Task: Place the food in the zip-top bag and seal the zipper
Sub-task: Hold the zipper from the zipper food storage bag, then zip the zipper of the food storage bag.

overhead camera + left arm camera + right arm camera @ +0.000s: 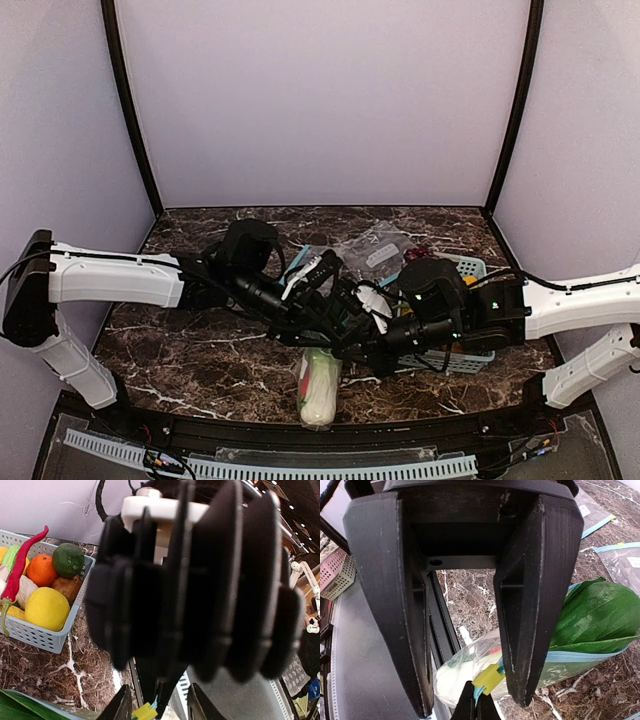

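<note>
Your two arms meet over the middle of the dark marbled surface [75, 675]. Just below them in the top view, near the lower centre of the frame, lies the clear zip-top bag [320, 385].

The large leafy toy vegetable [595, 615] is partly in that bag. In the right wrist view its white stalk fills the closed end at lower centre, while its green leaves stick out past the light-blue zipper strip [580, 656] towards the right edge. A small yellow tab [487, 678] sits on the strip at lower centre.

Your right end effector [476, 707] has its tips pressed together on the strip, directly beneath that tab. Your left end effector [159, 707] has its fingers apart, one on either side of the tab and the bag's end. You cannot tell whether they press on the plastic.

In the left wrist view, at the left edge, the pale blue slotted plastic basket [45, 637] holds the red tapered toy vegetable [22, 560]. It leans over a round orange [41, 570], a green lime [68, 559] and a yellow lemon [46, 609]. A smaller clear bag [587, 512] lies flat at the upper right of the right wrist view.
</note>
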Robot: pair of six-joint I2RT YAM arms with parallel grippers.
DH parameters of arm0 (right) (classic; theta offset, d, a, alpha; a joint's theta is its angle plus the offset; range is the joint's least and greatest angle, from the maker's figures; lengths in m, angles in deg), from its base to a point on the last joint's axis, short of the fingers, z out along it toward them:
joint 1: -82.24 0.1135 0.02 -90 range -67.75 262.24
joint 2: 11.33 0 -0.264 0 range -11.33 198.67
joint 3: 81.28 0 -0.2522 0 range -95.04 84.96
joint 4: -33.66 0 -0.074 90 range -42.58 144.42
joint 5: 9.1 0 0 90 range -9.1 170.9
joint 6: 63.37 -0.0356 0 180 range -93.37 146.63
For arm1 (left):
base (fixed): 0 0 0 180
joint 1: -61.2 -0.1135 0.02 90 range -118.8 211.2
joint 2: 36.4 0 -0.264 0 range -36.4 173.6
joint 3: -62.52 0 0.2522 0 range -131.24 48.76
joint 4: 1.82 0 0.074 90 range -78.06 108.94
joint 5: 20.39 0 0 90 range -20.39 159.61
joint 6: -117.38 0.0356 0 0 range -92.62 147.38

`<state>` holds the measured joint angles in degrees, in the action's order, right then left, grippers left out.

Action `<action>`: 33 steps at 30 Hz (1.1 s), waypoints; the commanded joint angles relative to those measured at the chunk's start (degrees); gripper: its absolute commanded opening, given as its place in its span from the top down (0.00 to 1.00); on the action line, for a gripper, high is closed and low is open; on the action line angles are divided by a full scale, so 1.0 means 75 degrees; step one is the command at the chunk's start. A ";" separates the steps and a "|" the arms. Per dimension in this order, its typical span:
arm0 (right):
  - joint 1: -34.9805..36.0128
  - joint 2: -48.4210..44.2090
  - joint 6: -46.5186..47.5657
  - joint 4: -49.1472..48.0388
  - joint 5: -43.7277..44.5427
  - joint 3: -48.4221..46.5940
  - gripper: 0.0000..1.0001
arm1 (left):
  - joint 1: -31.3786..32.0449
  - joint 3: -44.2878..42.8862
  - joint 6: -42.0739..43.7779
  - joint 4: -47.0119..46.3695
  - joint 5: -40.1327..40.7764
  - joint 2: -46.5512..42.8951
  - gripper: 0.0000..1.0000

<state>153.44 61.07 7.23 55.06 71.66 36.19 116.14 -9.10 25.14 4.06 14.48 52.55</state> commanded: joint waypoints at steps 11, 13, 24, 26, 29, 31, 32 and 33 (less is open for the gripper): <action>-0.0071 -0.0349 -0.0100 -0.0499 -0.0230 0.0102 1.00 | 0.0038 0.0014 0.0344 0.0243 0.0208 0.0224 0.62; -0.0082 -0.0372 -0.0109 -0.0494 -0.0221 0.0143 1.00 | 0.0029 0.0013 0.0351 0.0269 0.0259 0.0198 0.67; -0.0187 -0.0719 -0.0343 -0.0424 0.0374 0.0338 1.00 | -0.0018 -0.0094 0.0556 0.0967 0.0492 0.0024 0.88; -0.0199 -0.0744 -0.0380 -0.0369 0.0535 0.0321 1.00 | -0.0022 -0.0125 0.0577 0.1187 0.0526 0.0006 0.92; -0.0214 -0.0721 -0.0425 -0.0178 0.0823 0.0250 1.00 | -0.0020 -0.0228 0.0705 0.1511 0.0650 -0.0050 0.97; -0.0218 -0.0706 -0.0437 -0.0092 0.0997 0.0204 1.00 | -0.0020 -0.0285 0.0811 0.1751 0.0768 -0.0109 0.99; -0.0225 -0.0703 -0.0437 -0.0041 0.1082 0.0173 1.00 | -0.0016 -0.0326 0.0848 0.1920 0.0820 -0.0162 0.99; -0.0230 -0.0676 -0.0431 0.0009 0.1169 0.0148 1.00 | -0.0019 -0.0342 0.0946 0.2019 0.0955 -0.0216 0.99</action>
<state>152.68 57.66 4.78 56.29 75.47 38.83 116.10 -11.22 29.77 9.64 19.18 53.47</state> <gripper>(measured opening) 0.006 0.050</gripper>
